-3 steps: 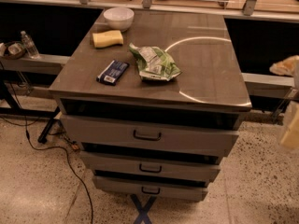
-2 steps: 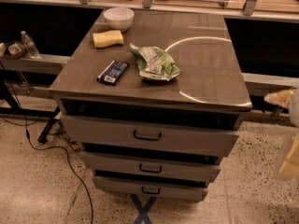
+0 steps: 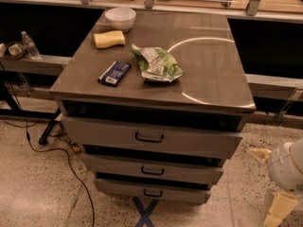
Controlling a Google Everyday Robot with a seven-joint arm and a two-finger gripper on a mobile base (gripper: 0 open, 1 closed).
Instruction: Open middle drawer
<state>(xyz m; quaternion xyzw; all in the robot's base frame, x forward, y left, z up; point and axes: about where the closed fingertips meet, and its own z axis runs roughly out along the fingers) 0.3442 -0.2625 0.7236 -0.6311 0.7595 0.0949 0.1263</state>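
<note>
- Gripper (image 3: 278, 198) low at right edge, well apart from cabinet (image 3: 156, 86); jaws open
- Middle drawer (image 3: 189, 172): 2nd of 3, looks shut
- Meet its loop handle (image 3: 152, 170) square-on, centred, then pull straight out, no twist

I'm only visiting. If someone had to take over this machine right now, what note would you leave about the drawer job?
The tool is low at the right edge of the view, near the floor beside the cabinet, touching nothing.
The middle drawer is second of three. Its small dark handle is untouched, and it does not look pulled out.
Done: nothing visible yet.
Left: bring the tool to that handle, grip it and pull the drawer straight out.
The bowl, sponge, blue packet and green bag on top are not part of the job.
</note>
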